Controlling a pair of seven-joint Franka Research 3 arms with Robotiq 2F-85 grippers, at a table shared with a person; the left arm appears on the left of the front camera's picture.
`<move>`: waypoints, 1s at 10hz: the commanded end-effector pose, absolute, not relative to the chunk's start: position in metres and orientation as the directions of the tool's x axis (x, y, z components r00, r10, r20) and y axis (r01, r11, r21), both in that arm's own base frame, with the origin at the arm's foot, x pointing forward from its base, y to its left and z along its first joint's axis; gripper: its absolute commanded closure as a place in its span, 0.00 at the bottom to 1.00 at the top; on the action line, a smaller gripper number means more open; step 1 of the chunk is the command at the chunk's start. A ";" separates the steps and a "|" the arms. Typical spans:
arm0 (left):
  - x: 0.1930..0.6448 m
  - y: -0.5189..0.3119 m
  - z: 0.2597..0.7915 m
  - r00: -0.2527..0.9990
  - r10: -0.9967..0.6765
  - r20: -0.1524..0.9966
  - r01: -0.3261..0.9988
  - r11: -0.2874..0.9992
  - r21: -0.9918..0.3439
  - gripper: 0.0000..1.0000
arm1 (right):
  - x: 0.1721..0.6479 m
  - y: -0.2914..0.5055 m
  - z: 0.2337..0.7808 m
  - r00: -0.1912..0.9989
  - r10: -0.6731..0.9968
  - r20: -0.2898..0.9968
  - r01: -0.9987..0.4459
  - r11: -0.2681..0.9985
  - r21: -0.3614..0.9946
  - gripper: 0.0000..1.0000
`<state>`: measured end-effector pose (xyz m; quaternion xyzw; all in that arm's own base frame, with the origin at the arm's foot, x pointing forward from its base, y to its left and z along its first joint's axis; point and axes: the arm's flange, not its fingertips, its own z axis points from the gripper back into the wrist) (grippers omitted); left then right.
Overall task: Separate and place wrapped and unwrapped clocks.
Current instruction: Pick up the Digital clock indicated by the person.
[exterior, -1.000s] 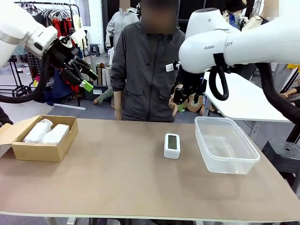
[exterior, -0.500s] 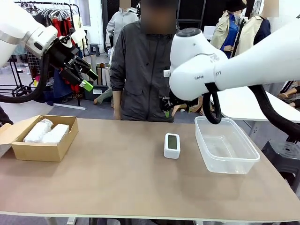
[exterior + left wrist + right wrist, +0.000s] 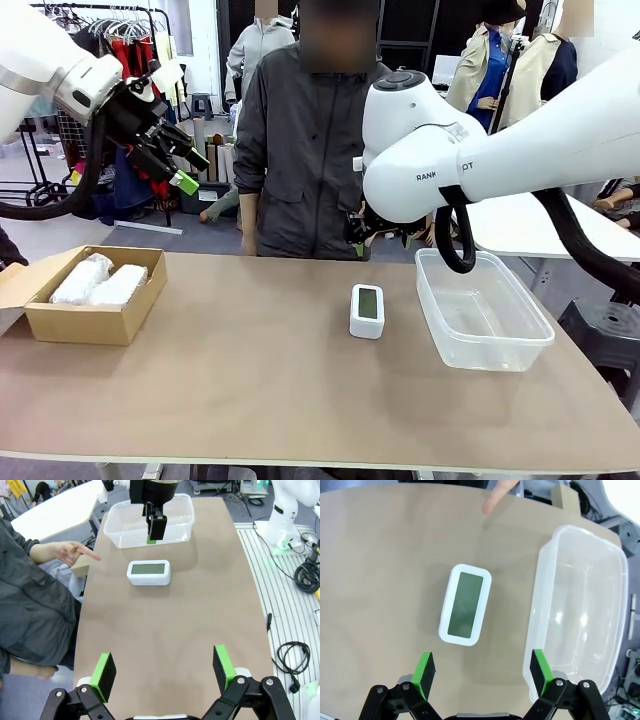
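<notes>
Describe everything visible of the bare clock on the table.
The clock is a white, rounded-rectangular block, plastic by the look of it, with a thick rim around a grey-green screen that shows no digits. It is unwrapped and lies flat on its back, screen up, on the brown table near the middle, a short gap to the left of the clear tub. Only the table touches it. The right gripper hangs open above it, well clear.

Cardboard box point(image 3: 85, 322): left flap runs off the picture's edge.
Wrapped clocks point(image 3: 100, 283): shapes veiled by plastic, possibly two bundles.
Person's hand point(image 3: 496, 496): one finger in, the rest cut off up top.
</notes>
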<state>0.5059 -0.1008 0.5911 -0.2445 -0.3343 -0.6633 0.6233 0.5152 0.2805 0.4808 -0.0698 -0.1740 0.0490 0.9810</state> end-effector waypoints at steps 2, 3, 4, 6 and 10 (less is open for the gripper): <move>0.505 -0.099 0.591 -0.111 -0.673 0.731 0.989 -0.005 0.145 0.00 | 0.517 0.281 0.483 0.932 0.136 0.335 -0.088 0.984 -0.155 0.00; 0.505 -0.099 0.591 -0.111 -0.673 0.731 0.989 -0.005 0.145 0.00 | 0.516 0.281 0.482 0.934 0.120 0.337 -0.072 0.986 -0.153 0.00; 0.505 -0.099 0.591 -0.111 -0.673 0.731 0.989 -0.005 0.145 0.00 | 0.523 0.279 0.469 0.950 -0.010 0.313 0.038 0.996 -0.084 0.00; 0.505 -0.099 0.591 -0.111 -0.673 0.731 0.989 -0.005 0.145 0.00 | 0.539 0.273 0.449 0.948 -0.153 0.280 0.157 0.988 0.007 0.00; 0.505 -0.099 0.591 -0.111 -0.673 0.731 0.989 -0.005 0.145 0.00 | 0.561 0.263 0.411 0.931 -0.273 0.242 0.287 0.958 -0.024 0.00</move>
